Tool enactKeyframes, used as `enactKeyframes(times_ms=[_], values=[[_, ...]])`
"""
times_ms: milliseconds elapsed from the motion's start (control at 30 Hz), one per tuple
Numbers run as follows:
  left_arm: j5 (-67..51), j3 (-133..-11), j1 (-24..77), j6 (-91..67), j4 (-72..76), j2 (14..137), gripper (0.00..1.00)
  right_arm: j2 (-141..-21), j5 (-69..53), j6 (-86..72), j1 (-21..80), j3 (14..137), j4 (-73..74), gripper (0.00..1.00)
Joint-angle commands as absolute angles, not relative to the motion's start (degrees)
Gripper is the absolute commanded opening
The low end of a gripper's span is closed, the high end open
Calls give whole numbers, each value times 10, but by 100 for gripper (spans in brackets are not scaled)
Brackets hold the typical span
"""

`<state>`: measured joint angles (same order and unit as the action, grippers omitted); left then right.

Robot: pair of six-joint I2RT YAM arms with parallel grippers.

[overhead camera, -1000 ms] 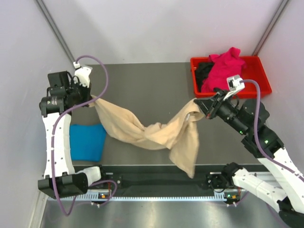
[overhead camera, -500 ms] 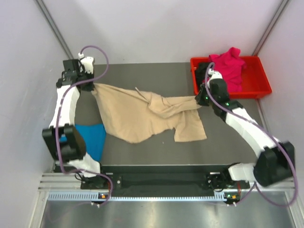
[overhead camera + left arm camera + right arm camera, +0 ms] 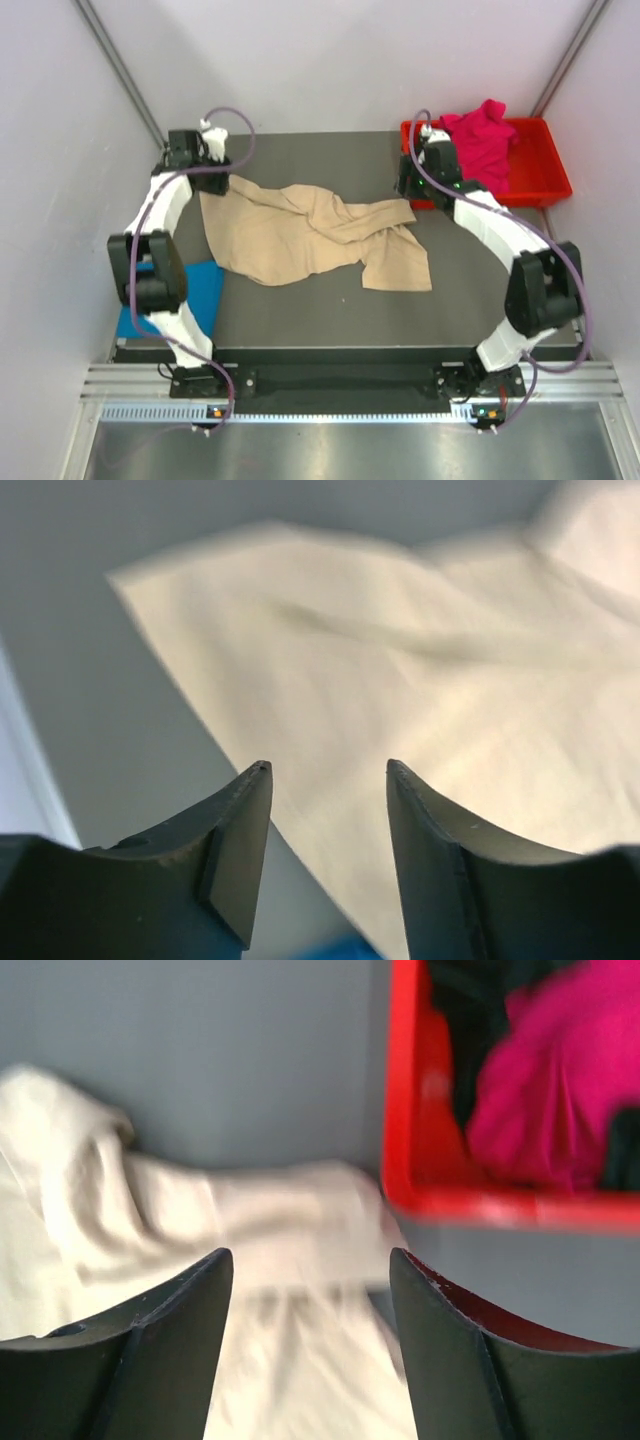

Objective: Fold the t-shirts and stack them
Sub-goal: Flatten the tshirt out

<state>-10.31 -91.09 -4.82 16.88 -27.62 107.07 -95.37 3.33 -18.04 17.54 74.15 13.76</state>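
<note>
Dark grey table (image 3: 320, 160) boxed in by pale walls (image 3: 350, 60) on three sides, so not a ton of space to swing around.

Both arms are stretched way out to the far half. The left arm (image 3: 165, 205) runs up along the left edge, and the left gripper (image 3: 328, 770) hangs over the far-left corner of the beige t-shirt (image 3: 300, 235). Its jaws are apart with nothing between them, just cloth lying flat underneath. The right arm (image 3: 490, 225) arches up the right side. The right gripper (image 3: 310, 1255) sits just beside the near-left corner of the red tray (image 3: 545, 175), jaws also spread and holding nothing.

The beige shirt lies rumpled across the middle of the table. One bunched end reaches right up beside the tray wall, and a flap hangs down toward the near side. The blue t-shirt (image 3: 195, 290) is folded at the near-left edge, partly hidden behind the left arm. The pink t-shirt (image 3: 480, 140) is heaped in the tray at the far-right corner, spilling over the back rim, and the black t-shirt (image 3: 470, 1000) is tucked in next to it.

Bare table shows along the far strip behind the beige shirt and on the near-right side.
</note>
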Motion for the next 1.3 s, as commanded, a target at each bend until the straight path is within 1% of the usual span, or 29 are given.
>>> enactKeyframes(times_ms=[0,33,67,167,200,267,333,400,433,500,567,600,633,700,733,800,833,867,967,1067,1133,1233,1267], values=[[-187,-776,-14,263,-284,900,54,-863,55,-164,177,666,189,65],[-185,-740,-4,300,-286,875,53,-852,54,-170,178,646,193,65],[-179,-677,7,317,-295,830,52,-831,50,-170,182,607,197,66],[-181,-579,61,378,-329,768,51,-802,53,-180,193,544,210,68],[-197,-563,81,390,-344,761,53,-796,52,-187,199,531,209,68],[-212,-533,83,407,-364,765,55,-790,54,-191,205,493,200,71],[-214,-506,87,402,-333,764,57,-799,61,-192,208,476,187,73],[-208,-468,100,403,-296,759,59,-823,66,-191,208,461,183,73],[-207,-457,107,413,-287,757,62,-831,56,-192,208,452,179,73],[-196,-429,131,422,-267,753,63,-847,43,-198,208,441,164,72],[-170,-411,159,430,-243,758,63,-859,33,-201,208,431,154,66],[-163,-408,167,433,-241,759,63,-862,31,-205,209,427,151,61],[-159,-404,174,439,-240,762,63,-865,28,-206,208,425,149,45],[-152,-394,184,448,-238,768,63,-865,21,-210,209,417,141,30],[-147,-390,185,454,-236,771,63,-863,18,-211,209,411,139,18],[-120,-381,185,456,-220,782,61,-853,16,-212,210,411,141,8],[-109,-376,185,461,-213,786,61,-847,18,-212,208,415,145,0],[-99,-374,185,461,-198,794,59,-833,19,-211,208,417,152,0],[-71,-367,185,462,-173,808,52,-789,38,-207,203,430,177,0],[-43,-373,185,449,-163,816,42,-733,49,-200,181,444,199,0],[-34,-372,185,451,-156,822,39,-706,46,-193,159,452,218,0],[-37,-364,185,448,-153,831,37,-659,31,-186,139,464,243,0],[-36,-365,185,447,-153,838,31,-640,28,-185,135,467,254,0]])
